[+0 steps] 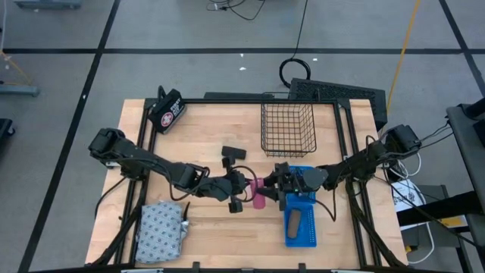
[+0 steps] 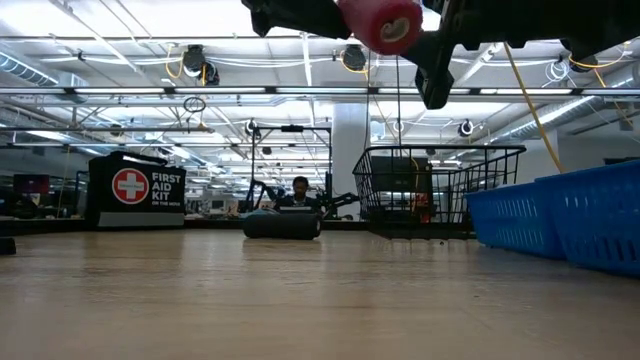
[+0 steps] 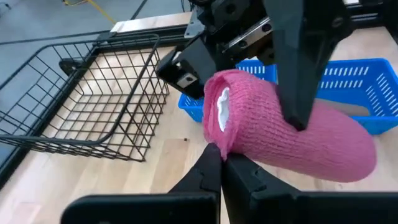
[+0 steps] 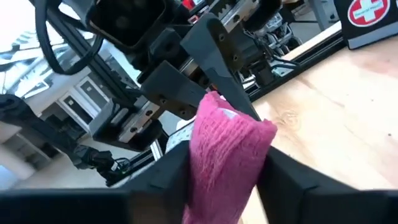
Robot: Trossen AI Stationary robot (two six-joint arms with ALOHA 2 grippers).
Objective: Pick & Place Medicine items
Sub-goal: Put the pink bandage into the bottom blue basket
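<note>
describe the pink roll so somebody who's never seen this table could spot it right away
Start at the wire basket at the table's far side and come toward the near edge, left of the blue tray. There the left gripper and right gripper meet around the pink roll, the only pink thing.

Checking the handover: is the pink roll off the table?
Yes, the pink knitted roll hangs above the wooden table, clear of it, in the low view.

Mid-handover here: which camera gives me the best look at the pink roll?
The left wrist view: the pink roll fills the frame, left gripper pinching one end. The right wrist view shows the roll's middle between the right gripper's fingers. High view shows a small pink spot; low view only a round end, off the table.
</note>
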